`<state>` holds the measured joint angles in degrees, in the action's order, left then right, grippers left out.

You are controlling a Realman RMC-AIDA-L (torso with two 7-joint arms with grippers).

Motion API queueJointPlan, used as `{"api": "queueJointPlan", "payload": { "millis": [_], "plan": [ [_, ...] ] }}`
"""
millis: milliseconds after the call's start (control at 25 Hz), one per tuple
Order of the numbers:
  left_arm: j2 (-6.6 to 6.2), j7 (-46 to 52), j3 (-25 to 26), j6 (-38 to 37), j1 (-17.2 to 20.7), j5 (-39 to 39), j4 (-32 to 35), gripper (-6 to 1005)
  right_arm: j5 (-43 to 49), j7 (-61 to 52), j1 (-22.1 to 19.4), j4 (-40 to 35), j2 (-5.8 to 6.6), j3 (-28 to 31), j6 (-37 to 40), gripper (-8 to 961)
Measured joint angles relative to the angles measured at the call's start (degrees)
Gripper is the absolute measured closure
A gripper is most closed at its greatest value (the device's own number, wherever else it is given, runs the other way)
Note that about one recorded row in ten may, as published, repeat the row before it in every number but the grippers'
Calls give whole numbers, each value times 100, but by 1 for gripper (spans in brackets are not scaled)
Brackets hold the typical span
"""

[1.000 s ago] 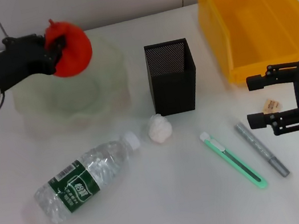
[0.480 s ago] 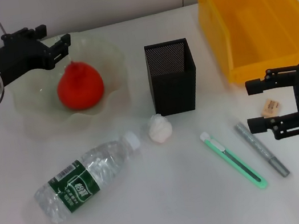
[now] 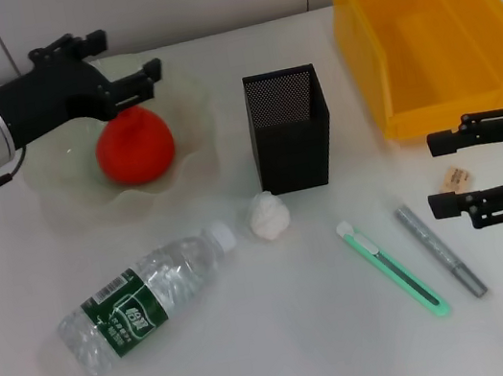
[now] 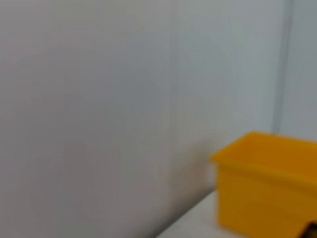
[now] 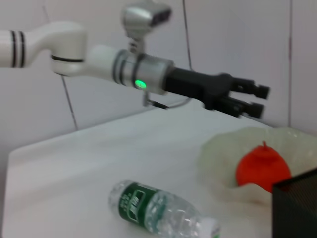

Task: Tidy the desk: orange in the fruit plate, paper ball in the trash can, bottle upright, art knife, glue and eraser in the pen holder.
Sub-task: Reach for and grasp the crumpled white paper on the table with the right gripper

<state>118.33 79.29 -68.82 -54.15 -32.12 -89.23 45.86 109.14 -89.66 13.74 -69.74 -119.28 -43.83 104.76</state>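
One task item is already in place: the orange (image 3: 134, 146) sits in the fruit plate (image 3: 191, 164) at the upper left of the head view, resting on the plate floor where the raised rim can stop it rolling. The left gripper (image 3: 120, 68) hangs above and just behind the orange with its jaws spread and nothing between them, which suggests a release position clear of the fruit.

Lower left, the bottle (image 3: 145, 301) lies on its side with the cap pointing toward the centre, so the upright step is not yet done. The paper ball (image 3: 267, 214) rests on the table just past the cap and just in front of the pen holder (image 3: 290, 129), which stands upright at centre with its open top facing up to accept tools.

Lower centre to right, the art knife (image 3: 391, 267) and the glue (image 3: 440, 249) lie side by side, apart, both outside the holder. The eraser (image 3: 456, 177) lies near the front wall of the yellow trash can (image 3: 423, 25). The right gripper (image 3: 457, 171) is positioned well above the eraser with jaws spread and not touching it, an apparent pre-grasp alignment for a pinch.
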Motion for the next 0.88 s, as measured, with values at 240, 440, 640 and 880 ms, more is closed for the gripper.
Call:
{"api": "queueJointPlan", "payload": {
  "millis": [240, 440, 640, 880],
  "plan": [
    [-4, 211, 4, -1447, 426, 11, 763, 170, 298, -202, 82, -43, 1, 18, -239, 189],
    [12, 226, 61, -2676, 672, 100, 1067, 170, 644, -439, 316, 18, -7, -25, -457, 189],
    [15, 169, 99, -3420, 864, 356, 1051, 170, 699, -655, 591, 252, -4, -295, -621, 189],
    [15, 115, 97, -3558, 967, 425, 1044, 170, 743, -1000, 801, 382, 2, -1174, -1346, 189]
  ]
}}
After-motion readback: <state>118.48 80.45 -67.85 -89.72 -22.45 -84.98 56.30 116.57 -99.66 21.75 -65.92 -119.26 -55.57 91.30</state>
